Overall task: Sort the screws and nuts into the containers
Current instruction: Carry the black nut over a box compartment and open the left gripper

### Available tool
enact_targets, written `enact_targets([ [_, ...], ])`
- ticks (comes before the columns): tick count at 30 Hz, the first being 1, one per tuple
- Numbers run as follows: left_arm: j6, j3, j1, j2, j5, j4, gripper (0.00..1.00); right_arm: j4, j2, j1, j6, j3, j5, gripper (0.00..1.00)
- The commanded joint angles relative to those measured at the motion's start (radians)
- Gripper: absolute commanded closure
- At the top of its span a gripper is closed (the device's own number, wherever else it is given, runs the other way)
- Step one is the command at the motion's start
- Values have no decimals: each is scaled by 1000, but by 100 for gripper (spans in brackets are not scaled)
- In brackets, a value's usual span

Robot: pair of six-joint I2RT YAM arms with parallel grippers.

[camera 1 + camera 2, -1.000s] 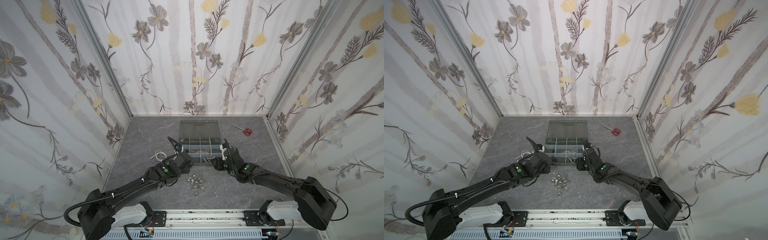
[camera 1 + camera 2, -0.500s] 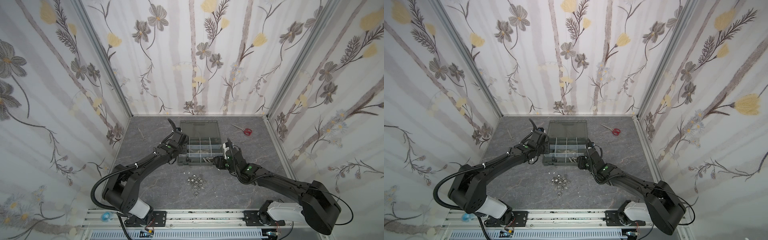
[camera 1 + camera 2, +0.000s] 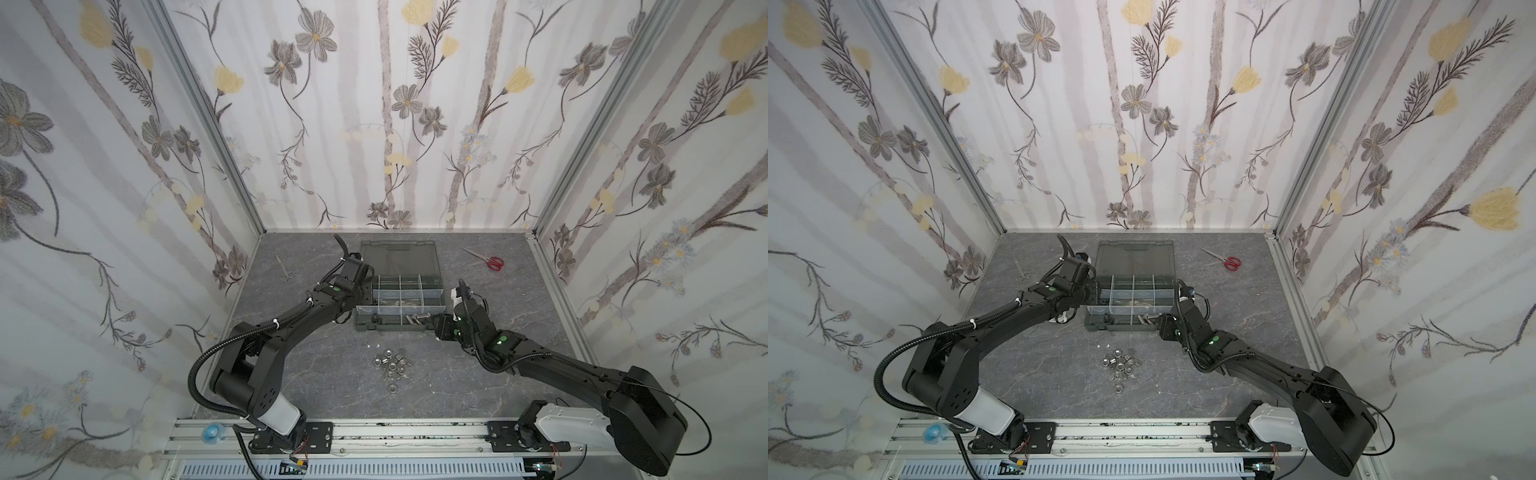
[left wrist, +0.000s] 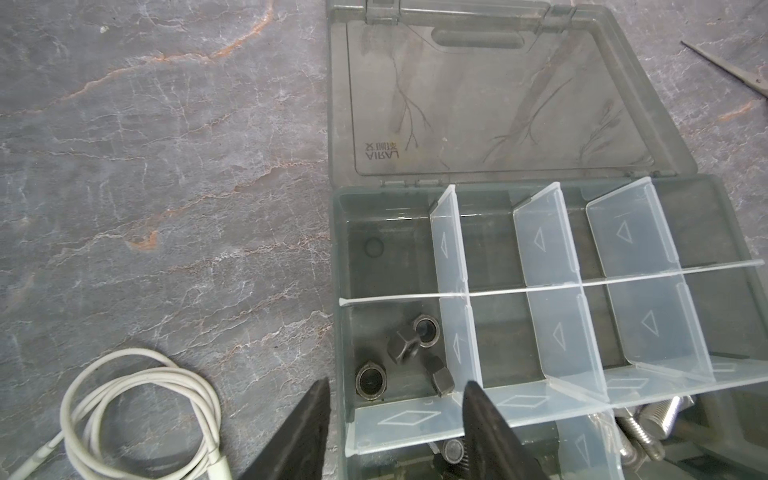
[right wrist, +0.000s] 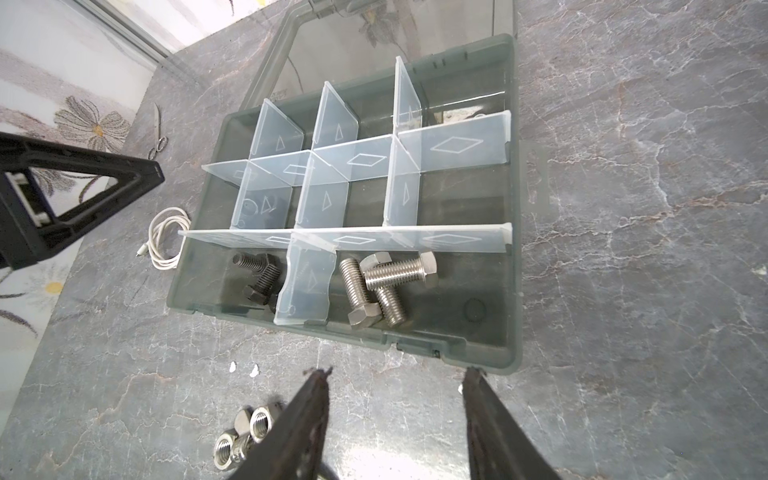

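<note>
Currently the left gripper (image 4: 397,381) hovers, jaws apart and empty, over an end compartment (image 4: 374,320) of the organizer case (image 3: 399,329), which holds black nuts (image 4: 401,347). Right gripper (image 5: 399,370), jaws also apart and empty, hangs over the worktop (image 3: 316,374) just before the case. Silver nuts (image 3: 390,365) lie piled on the worktop; screws (image 5: 382,286) sit in the front row.

Nuts (image 3: 390,363) lie on the table (image 3: 316,374) before the case (image 3: 395,328). Screws (image 5: 384,286) lie in its front-row compartments (image 5: 457,286). The lid (image 3: 399,257) lies flat behind it, with scissors (image 3: 487,260) behind it to the right.
</note>
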Motion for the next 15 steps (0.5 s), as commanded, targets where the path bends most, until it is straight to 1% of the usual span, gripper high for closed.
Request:
enact_targets([
  [1, -26, -15, 11, -34, 2, 26, 43, 19, 15, -1, 6, 13, 1, 47],
  [3, -55, -39, 15, -68, 5, 31, 43, 15, 24, -1, -7, 22, -12, 47],
  [9, -151, -124, 18, -164, 87, 47, 42, 4, 52, -2, -49, 46, -29, 47],
  [12, -202, -182, 18, -210, 77, 51, 42, 23, 66, -2, -56, 50, -38, 47],
  [15, -234, -247, 18, -274, 66, 59, 38, 44, 83, -2, -61, 53, -61, 47],
])
